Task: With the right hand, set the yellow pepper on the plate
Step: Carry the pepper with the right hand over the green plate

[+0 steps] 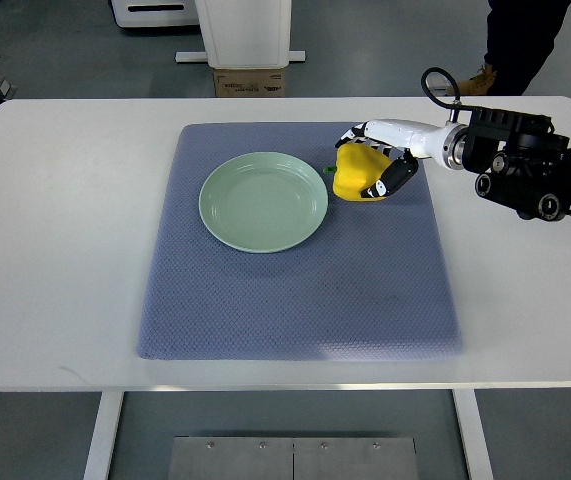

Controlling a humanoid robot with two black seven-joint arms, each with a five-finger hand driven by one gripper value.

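Observation:
A yellow pepper (353,174) is held over the blue-grey mat (295,290), just right of the pale green plate (263,201). The plate has nothing on it and sits at the mat's upper middle. My right hand (377,160) comes in from the right edge and its white and black fingers are curled around the pepper's right side and top. The pepper is in my grip, its green stem pointing left toward the plate's rim. The left arm does not show.
The mat lies on a white table (55,250). A cardboard box (250,80) and a white pedestal stand on the floor beyond the far edge. A person's legs (520,40) show at the top right.

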